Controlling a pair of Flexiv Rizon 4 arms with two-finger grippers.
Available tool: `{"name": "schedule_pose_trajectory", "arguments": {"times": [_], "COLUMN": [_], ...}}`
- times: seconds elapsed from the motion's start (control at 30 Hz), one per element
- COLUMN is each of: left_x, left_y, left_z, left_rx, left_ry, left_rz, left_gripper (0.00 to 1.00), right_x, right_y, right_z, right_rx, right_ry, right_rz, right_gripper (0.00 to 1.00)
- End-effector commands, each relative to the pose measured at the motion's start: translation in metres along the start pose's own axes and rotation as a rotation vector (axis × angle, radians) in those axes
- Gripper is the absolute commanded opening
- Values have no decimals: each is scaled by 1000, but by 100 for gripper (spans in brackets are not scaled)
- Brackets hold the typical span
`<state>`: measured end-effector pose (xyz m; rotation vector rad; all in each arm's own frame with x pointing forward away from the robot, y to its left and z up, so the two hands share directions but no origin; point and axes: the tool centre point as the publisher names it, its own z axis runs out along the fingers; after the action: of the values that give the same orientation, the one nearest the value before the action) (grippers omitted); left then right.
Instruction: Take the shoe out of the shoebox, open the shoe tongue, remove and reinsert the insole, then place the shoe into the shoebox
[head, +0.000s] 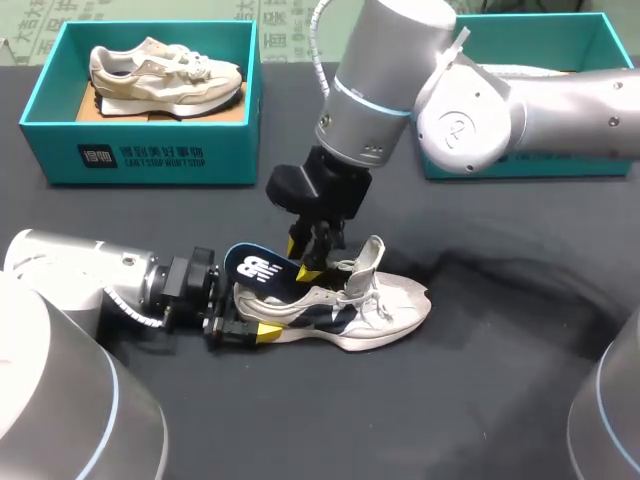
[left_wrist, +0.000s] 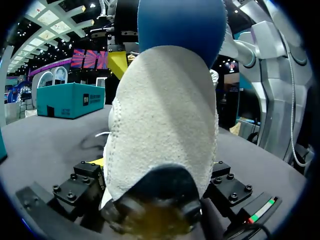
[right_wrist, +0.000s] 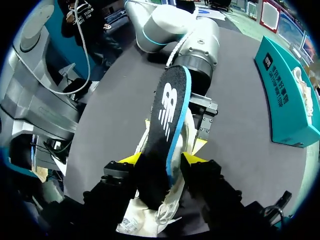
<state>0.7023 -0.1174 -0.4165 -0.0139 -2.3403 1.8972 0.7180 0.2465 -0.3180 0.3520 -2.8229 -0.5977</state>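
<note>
A white and navy shoe (head: 375, 310) lies on its sole on the black table, toe pointing right. My left gripper (head: 250, 318) is shut on its heel, and that white heel (left_wrist: 165, 115) fills the left wrist view between the fingers. A dark insole (head: 255, 268) with a blue rim and a white logo sticks up out of the shoe's opening, leaning over the heel. My right gripper (head: 305, 260) comes down from above at the shoe's opening. Its yellow tips stand apart on either side of the insole (right_wrist: 167, 115), so my right gripper (right_wrist: 163, 159) is open. The tongue (head: 368, 262) stands up.
A teal shoebox (head: 140, 155) at the back left holds a second beige shoe (head: 165, 72). Another teal shoebox (head: 540, 165) stands at the back right, partly behind my right arm. Bare black table lies in front of and to the right of the shoe.
</note>
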Motion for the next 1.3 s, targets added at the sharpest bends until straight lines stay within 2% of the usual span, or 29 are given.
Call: {"name": "schedule_pose_trajectory", "arguments": {"times": [0.03, 0.1, 0.13, 0.17, 0.2, 0.53, 0.73, 0.9, 0.97, 1.13, 1.2, 1.3], "left_x": [0, 0, 0, 0, 0, 0, 0, 0, 0, 0, 0, 0], "left_y": [1, 1, 1, 1, 1, 1, 1, 1, 1, 1, 1, 1], "left_z": [0, 0, 0, 0, 0, 0, 0, 0, 0, 0, 0, 0], "left_rx": [-2, -2, -2, -2, -2, -2, -2, -2, -2, -2, -2, -2], "left_ry": [-1, -1, -1, -1, -1, -1, -1, -1, -1, -1, -1, -1], "left_rz": [-1, -1, -1, -1, -1, -1, -1, -1, -1, -1, -1, -1], "left_gripper": [0, 0, 0, 0, 0, 0, 0, 0, 0, 0, 0, 0], "right_x": [-4, -4, -5, -4, -2, -2, 5, 8, 8, 4, 2, 1], "right_y": [5, 5, 5, 5, 6, 6, 12, 14, 12, 8, 8, 11], "right_z": [-2, -2, -1, -2, -3, -3, -6, -7, -6, -2, -1, 1], "right_rx": [10, -17, -28, -38, -11, -11, -121, -168, -184, -225, -234, -240], "right_ry": [58, 93, 99, 101, 101, 101, 196, 226, 231, 259, 274, 304], "right_rz": [59, 85, 96, 94, 100, 100, 233, 283, 290, 303, 305, 313], "right_gripper": [49, 88, 98, 100, 100, 100, 100, 100, 89, 79, 60, 59]}}
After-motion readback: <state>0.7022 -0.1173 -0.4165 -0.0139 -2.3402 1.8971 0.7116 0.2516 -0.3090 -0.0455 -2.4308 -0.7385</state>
